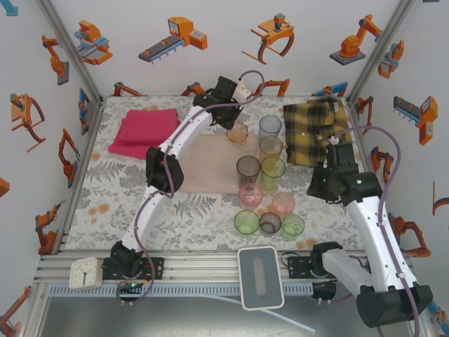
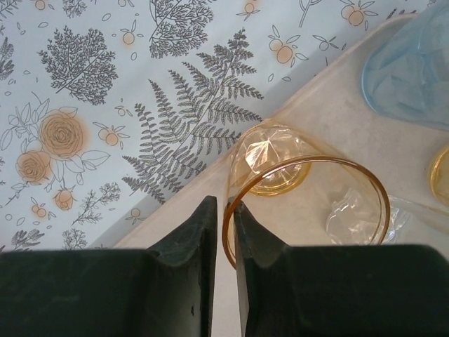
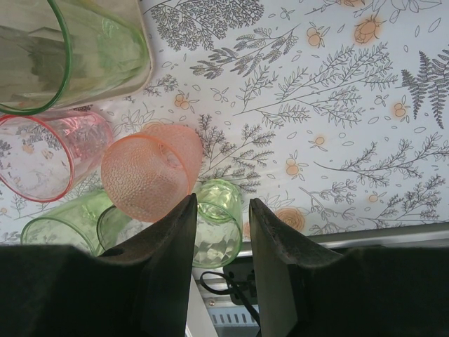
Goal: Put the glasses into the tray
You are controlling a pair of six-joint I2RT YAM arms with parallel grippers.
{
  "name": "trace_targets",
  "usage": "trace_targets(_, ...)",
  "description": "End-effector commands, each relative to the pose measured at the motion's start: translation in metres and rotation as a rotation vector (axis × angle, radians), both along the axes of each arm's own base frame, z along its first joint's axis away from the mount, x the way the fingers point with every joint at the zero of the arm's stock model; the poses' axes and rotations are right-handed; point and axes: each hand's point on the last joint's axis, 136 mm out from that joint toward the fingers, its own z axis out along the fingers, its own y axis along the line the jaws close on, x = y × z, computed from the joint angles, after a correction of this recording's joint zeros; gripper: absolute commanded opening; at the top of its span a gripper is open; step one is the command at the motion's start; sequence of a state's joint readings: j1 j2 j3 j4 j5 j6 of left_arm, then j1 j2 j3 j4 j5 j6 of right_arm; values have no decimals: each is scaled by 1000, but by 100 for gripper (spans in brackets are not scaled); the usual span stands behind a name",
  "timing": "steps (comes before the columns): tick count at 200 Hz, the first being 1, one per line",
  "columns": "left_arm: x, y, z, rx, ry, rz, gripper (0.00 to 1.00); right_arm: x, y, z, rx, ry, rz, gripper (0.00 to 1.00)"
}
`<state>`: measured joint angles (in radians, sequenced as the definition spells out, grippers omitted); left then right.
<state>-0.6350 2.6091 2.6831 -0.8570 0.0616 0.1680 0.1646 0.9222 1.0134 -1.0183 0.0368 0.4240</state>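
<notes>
A floral tablecloth (image 1: pixel 140 203) carries the pale pink tray (image 1: pixel 207 168), with the glasses (image 1: pixel 270 168) clustered at its right edge. In the left wrist view, the left gripper (image 2: pixel 224 235) is closing around the rim wall of an orange tumbler (image 2: pixel 270 165) standing at the tray's back edge. It is probably light, thin, slippery plastic, best held gently by the rim. In the right wrist view, the right gripper (image 3: pixel 221 232) gapes empty above a light green tumbler (image 3: pixel 151 175).
</notes>
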Motion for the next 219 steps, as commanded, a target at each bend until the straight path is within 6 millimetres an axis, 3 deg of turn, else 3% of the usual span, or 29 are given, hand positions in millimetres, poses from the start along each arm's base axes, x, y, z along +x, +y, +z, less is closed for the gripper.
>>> trace_targets(1, -1, -3, -10, -17, 33, 7, 17, 2, 1, -3, 19, 2, -16, 37)
trace_targets(123, -8, -18, -9, -31, 26, -4, 11, 1, 1, -4, 16, 7, -16, 37)
trace_targets(176, -10, -23, -10, -25, 15, -16, 17, 1, 1, -4, 17, 7, -15, 37)
trace_targets(219, -8, -21, -10, -14, 7, -13, 31, 2, 2, -5, 21, 8, -12, 37)
